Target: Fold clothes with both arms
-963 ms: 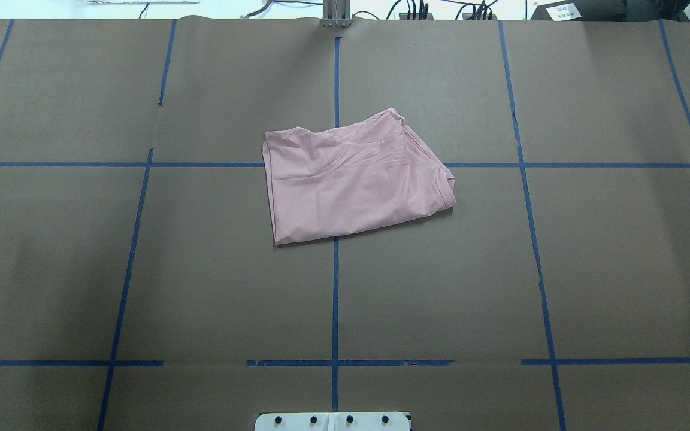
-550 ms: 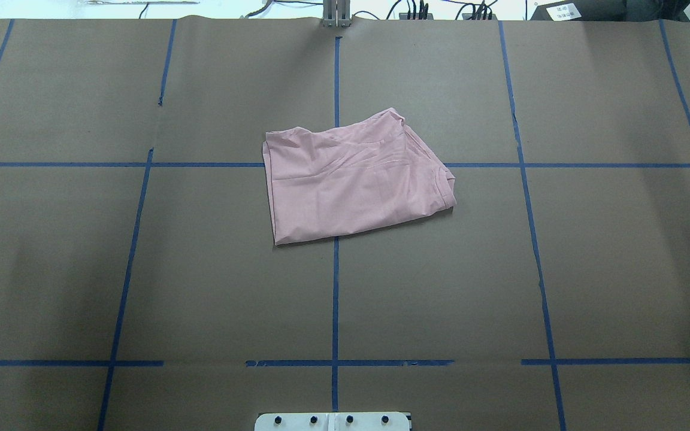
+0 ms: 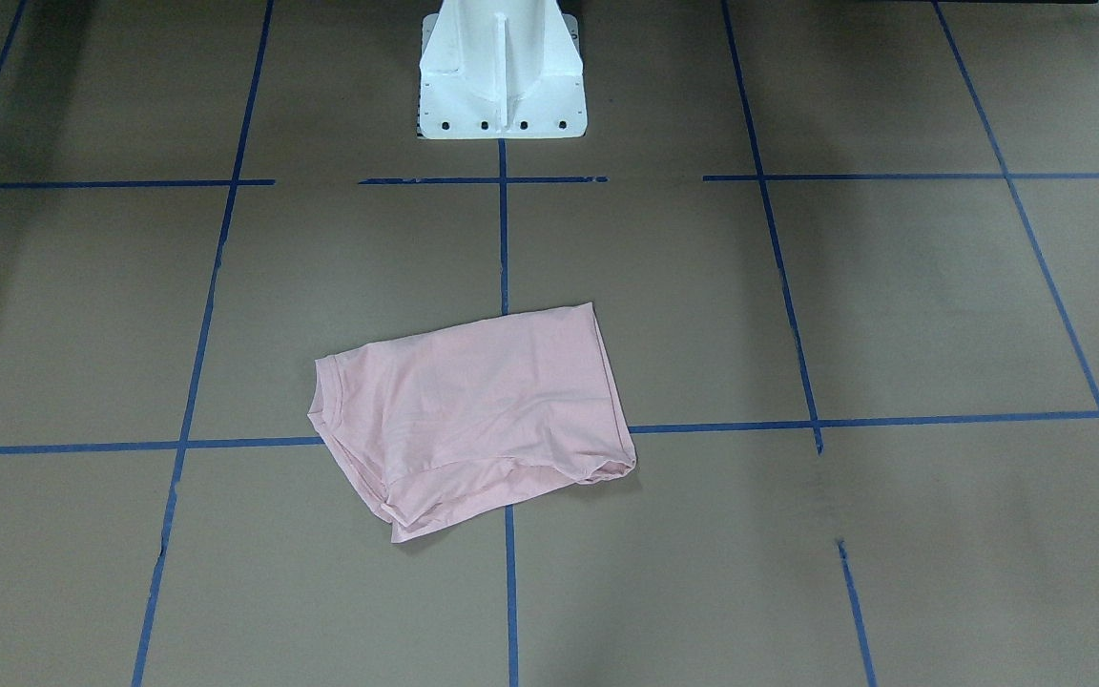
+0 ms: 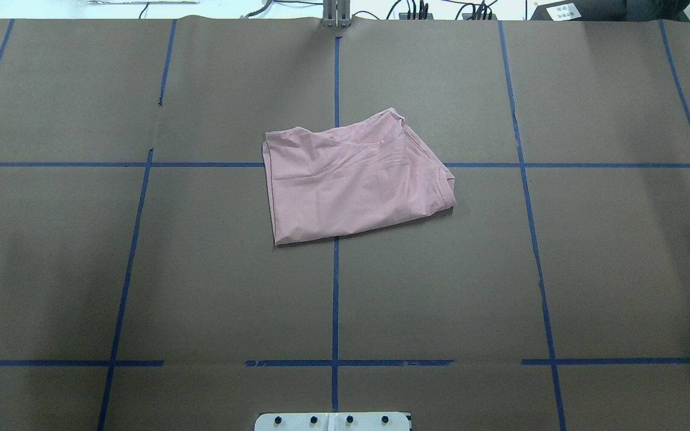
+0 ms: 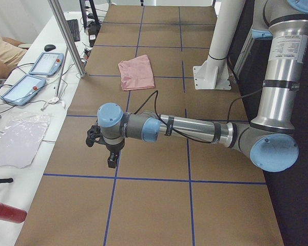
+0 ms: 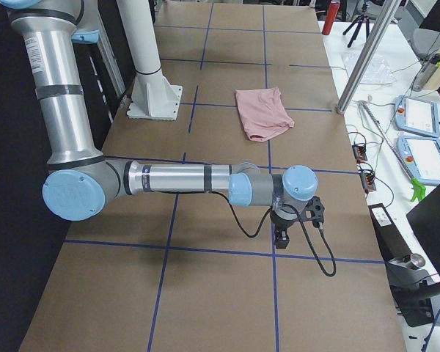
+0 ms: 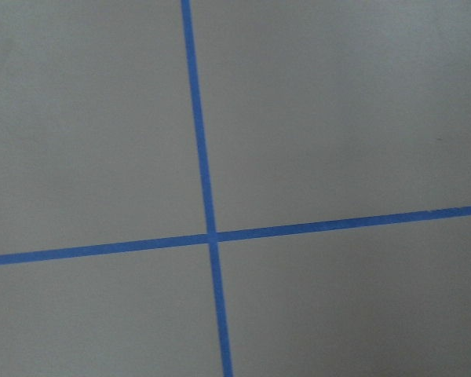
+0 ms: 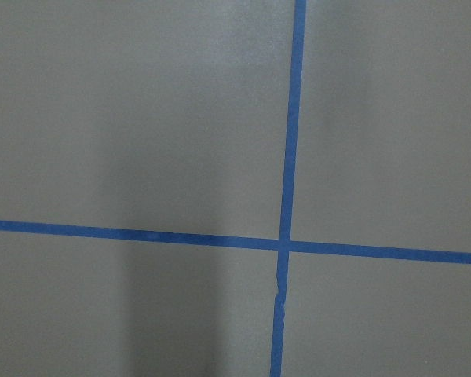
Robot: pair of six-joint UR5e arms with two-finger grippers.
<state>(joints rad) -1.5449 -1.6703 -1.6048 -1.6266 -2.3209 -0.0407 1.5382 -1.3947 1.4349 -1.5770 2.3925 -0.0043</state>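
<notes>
The clothes, a pale pink T-shirt (image 4: 351, 182), lie folded into a rough rectangle at the table's middle, print hidden, also seen in the front view (image 3: 473, 410) and both side views (image 5: 136, 74) (image 6: 262, 111). Neither arm touches it. The left arm reaches low over the table's left end, its gripper (image 5: 112, 159) pointing down above bare paper; I cannot tell if it is open or shut. The right arm mirrors it at the right end, its gripper (image 6: 282, 238) likewise unreadable. Both wrist views show only brown paper with crossing blue tape.
Brown paper with a blue tape grid covers the table (image 4: 141, 269). The white pedestal base (image 3: 502, 67) stands at the robot's edge. Along the far edge are a metal post (image 5: 66, 36), teach pendants (image 5: 38, 64) (image 6: 418, 117) and cables. A person's arm (image 5: 2, 51) rests there.
</notes>
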